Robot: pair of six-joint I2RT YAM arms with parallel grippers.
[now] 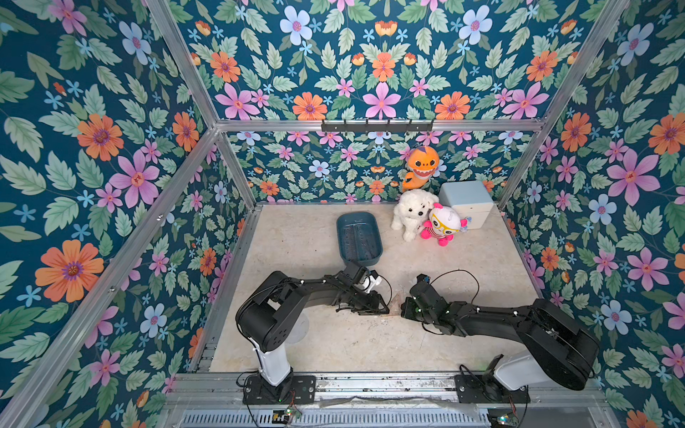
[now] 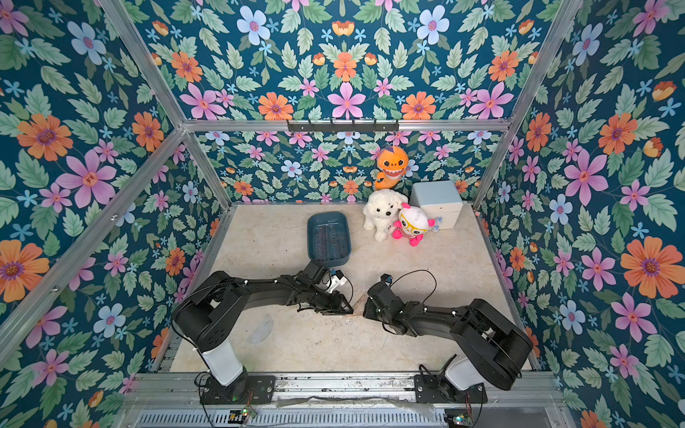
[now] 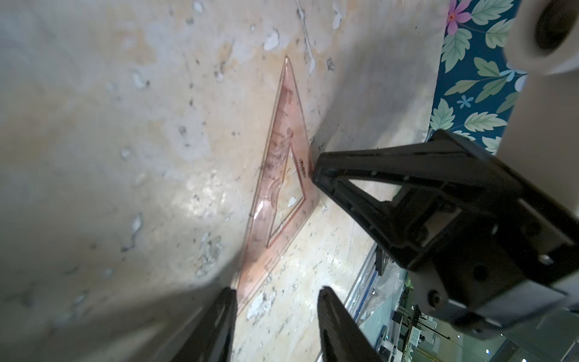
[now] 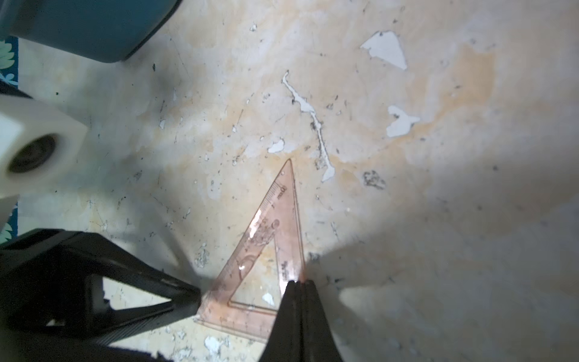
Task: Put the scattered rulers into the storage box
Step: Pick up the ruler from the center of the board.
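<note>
Now, R end effector (image 4: 300,282) shut, touching set square (image 4: 269,219), L (image 3: 277,290) half-open

I am watching the set square (image 1: 396,304) lying on the table (image 1: 296,237) between my grippers, left gripper (image 1: 386,310) at one corner, right gripper (image 1: 403,307) touching the opposite edge. The storage box (image 1: 361,262) is sitting behind them, plush toys (image 1: 411,215) crowding to its right, the protractor (image 2: 261,328) lying near my left arm (image 1: 315,292).

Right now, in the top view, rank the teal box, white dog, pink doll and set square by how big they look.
1. The teal box.
2. The white dog.
3. The pink doll.
4. The set square: only a sliver shows, so it looks smallest here.
</note>
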